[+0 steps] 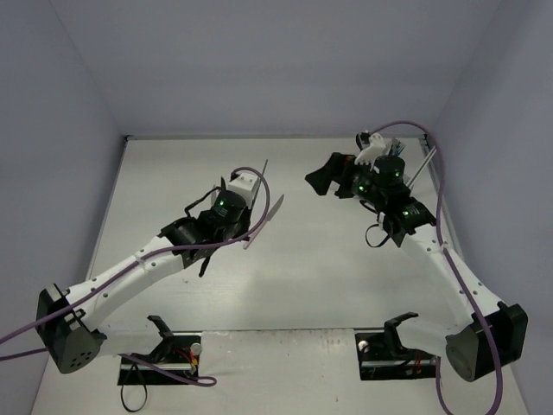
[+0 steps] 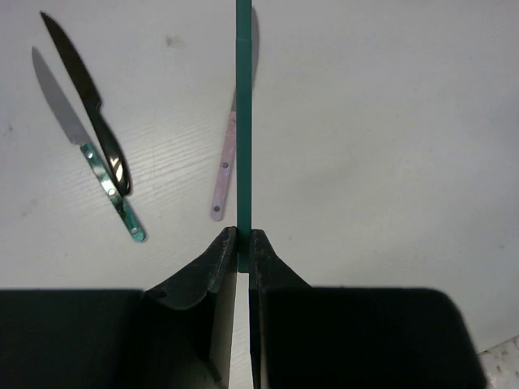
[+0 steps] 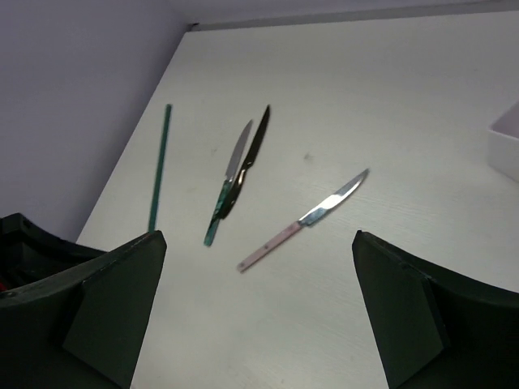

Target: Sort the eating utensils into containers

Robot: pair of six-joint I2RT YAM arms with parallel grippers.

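Note:
My left gripper (image 2: 243,237) is shut on the near end of a thin green stick (image 2: 243,121) that points straight away from it above the table. On the table beyond lie three knives: a black one (image 2: 89,105) crossing a teal-handled one (image 2: 109,190), and a pink-handled one (image 2: 225,174) just left of the stick. My right gripper (image 3: 258,237) is open and holds nothing, hovering over the table with the pink-handled knife (image 3: 276,241) ahead of it. A white corner of the containers (image 3: 507,142) shows at the right edge.
From above, the left arm (image 1: 138,268) reaches toward the table's middle and the right arm (image 1: 432,251) toward the back middle. Grey walls close the table at the back and sides. A thin metal utensil (image 1: 421,169) sticks up behind the right arm.

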